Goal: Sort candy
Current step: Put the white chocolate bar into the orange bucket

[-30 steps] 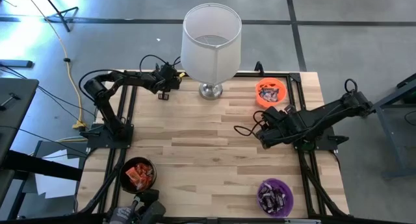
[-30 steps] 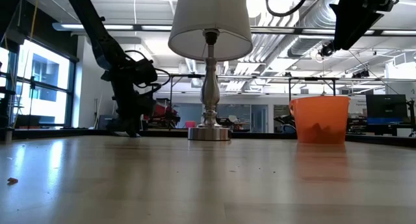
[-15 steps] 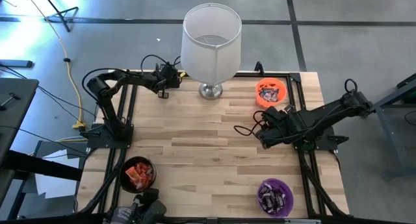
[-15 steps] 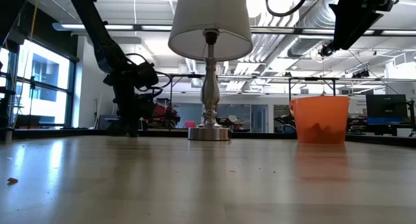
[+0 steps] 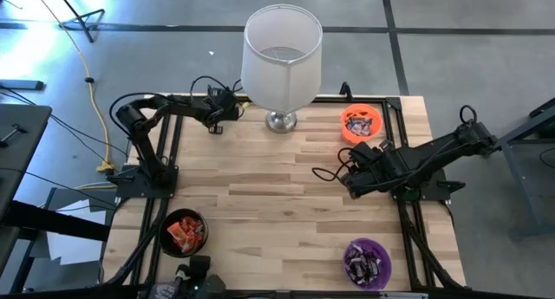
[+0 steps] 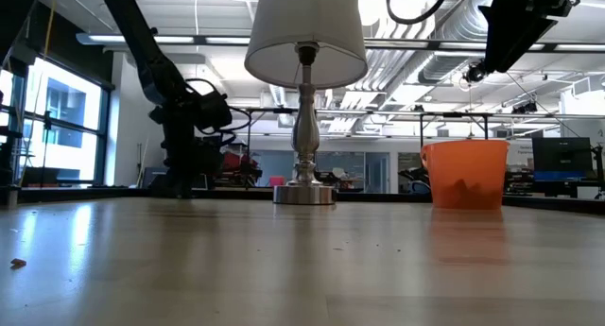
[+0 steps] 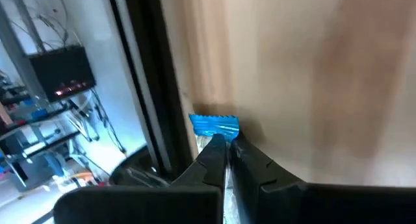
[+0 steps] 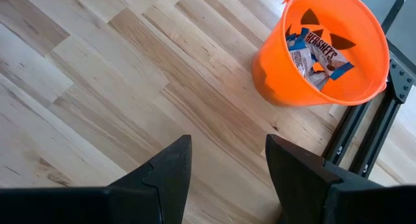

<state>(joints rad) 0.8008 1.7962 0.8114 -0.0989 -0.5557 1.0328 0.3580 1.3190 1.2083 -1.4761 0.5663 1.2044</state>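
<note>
I'm looking down on a pale wooden table (image 5: pixel 277 195) on a grey concrete floor, with a white-shaded lamp (image 5: pixel 279 61) standing at the middle of its far edge. My left arm reaches flat along that far edge toward the lamp, elbow folded back over its base, and the left gripper (image 5: pixel 217 126) is tipped down onto the wood just beside the black frame rail. In the left wrist view its fingers are clamped together on a blue-wrapped candy (image 7: pixel 214 125), the wrapper's crimped end poking out past the tips at the table's edge. My right arm lies low across the right side of the table, and the right gripper (image 8: pixel 227 169) hangs above bare boards with its fingers spread and nothing between them. Just beyond it sits the orange bowl (image 8: pixel 325 87) holding blue-and-white bars. A black bowl (image 5: pixel 185 232) of orange-red bars sits at the near left, a purple bowl (image 5: pixel 367 263) of dark ones at the near right.
</note>
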